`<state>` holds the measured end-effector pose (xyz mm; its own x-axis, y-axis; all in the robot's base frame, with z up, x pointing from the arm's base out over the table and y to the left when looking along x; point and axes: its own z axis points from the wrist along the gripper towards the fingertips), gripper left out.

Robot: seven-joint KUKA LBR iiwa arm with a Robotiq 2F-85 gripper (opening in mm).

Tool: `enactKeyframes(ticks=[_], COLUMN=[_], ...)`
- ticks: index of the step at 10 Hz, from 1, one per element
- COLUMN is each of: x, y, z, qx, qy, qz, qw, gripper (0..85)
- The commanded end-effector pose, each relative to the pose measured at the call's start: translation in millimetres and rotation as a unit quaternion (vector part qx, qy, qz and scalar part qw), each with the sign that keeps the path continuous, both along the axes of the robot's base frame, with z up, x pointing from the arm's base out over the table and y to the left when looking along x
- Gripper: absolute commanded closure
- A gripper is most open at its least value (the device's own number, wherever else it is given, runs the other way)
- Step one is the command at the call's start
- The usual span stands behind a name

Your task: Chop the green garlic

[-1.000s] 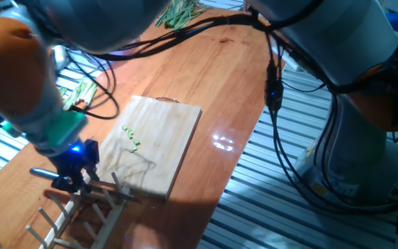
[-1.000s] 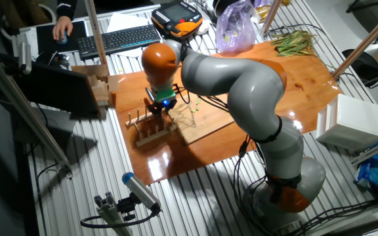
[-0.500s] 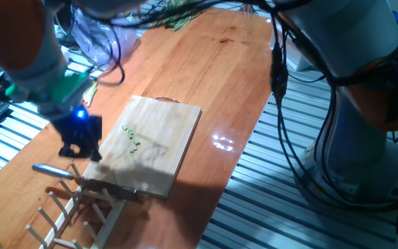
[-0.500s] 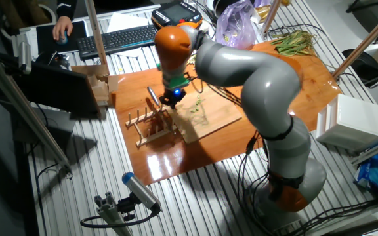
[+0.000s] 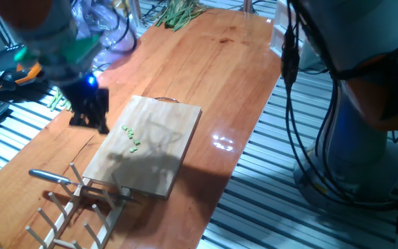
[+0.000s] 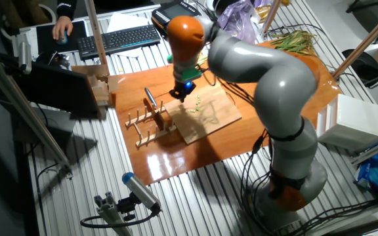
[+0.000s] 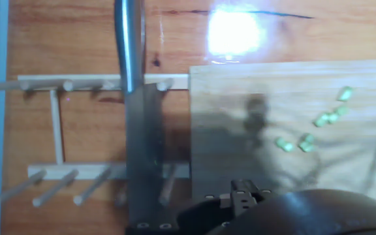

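The gripper [image 5: 88,119] showed only as a blurred dark block at left centre of one fixed view, and the hand view caught just its housing at the bottom edge, so I could not tell whether the fingers were spread or pressed together. The garlic [image 5: 131,137], tiny green bits, lay scattered on the board [image 5: 159,152], also seen at right in the hand view [image 7: 312,127]. The knife [image 7: 139,130] rested on the rack [image 5: 74,211], its blade partly hidden. Since a second ago the gripper had risen from the rack and slightly to the right, leaving the knife behind.
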<state>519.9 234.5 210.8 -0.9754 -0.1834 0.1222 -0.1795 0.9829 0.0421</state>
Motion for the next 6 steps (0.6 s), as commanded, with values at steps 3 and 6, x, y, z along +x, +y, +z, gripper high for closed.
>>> enactKeyframes(ticks=[3,6], x=[-9.4,-15.8], y=[-8.2,-8.6], z=[16.0,19.6], qx=[0.001,0.013], qy=[-0.017,-0.005], qz=[-0.005,-0.011], qw=[0.9998,0.9998], gripper=[85.0,85.0])
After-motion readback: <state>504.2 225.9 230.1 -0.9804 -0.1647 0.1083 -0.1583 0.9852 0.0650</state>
